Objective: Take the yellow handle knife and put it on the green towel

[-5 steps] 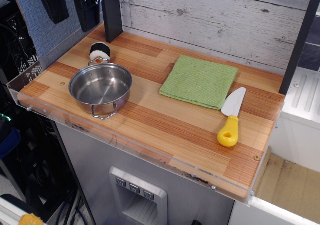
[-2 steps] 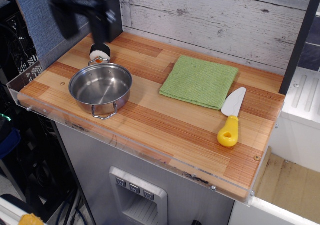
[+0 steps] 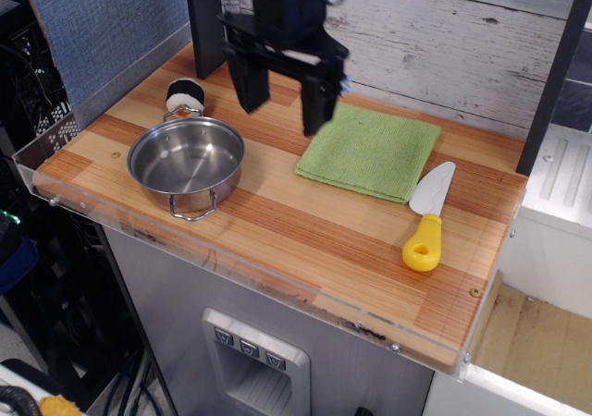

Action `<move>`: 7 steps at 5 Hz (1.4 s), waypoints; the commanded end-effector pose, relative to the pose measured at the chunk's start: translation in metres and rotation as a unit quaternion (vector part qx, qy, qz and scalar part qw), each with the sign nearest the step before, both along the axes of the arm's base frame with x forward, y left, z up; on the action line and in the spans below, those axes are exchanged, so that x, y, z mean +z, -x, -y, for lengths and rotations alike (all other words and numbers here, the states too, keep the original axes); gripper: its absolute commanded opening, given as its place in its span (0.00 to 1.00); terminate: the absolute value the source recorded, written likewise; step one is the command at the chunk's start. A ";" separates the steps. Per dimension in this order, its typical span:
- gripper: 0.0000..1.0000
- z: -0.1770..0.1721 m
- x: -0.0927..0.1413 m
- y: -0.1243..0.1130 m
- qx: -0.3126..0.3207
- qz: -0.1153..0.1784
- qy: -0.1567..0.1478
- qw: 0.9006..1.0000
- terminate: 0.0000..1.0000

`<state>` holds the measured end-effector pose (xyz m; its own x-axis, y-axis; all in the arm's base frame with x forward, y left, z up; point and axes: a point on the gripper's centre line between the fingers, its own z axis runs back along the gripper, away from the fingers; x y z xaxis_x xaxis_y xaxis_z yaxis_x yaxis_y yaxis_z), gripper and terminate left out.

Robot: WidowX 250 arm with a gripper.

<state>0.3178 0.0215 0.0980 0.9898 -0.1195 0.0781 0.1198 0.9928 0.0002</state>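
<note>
Your gripper (image 3: 283, 102) hangs with jaws spread wide and nothing between them, above the wooden table (image 3: 277, 222)

You'll find the knife (image 3: 427, 220) lying flat near the table's right edge, well apart from the gripper, its yellow handle toward the near side and its pale blade pointing far, tip just beside the towel's right corner. The green towel (image 3: 370, 150) lies flat right of the gripper. A steel pot (image 3: 186, 162) sits at the left, with a small black-and-white object (image 3: 184, 97) just beyond it

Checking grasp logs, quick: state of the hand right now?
Hand: open, holding nothing, fingers spread above the counter by the green towel. The yellow handle knife lies untouched.
</note>
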 end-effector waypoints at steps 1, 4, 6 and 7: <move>1.00 0.051 -0.038 -0.024 0.011 0.007 0.010 1.000 0.00; 1.00 0.090 -0.049 -0.020 0.001 0.006 0.026 1.000 0.00; 1.00 0.122 -0.057 -0.017 -0.027 0.008 0.009 1.000 0.00; 1.00 0.128 -0.071 -0.013 -0.030 -0.004 -0.005 1.000 0.00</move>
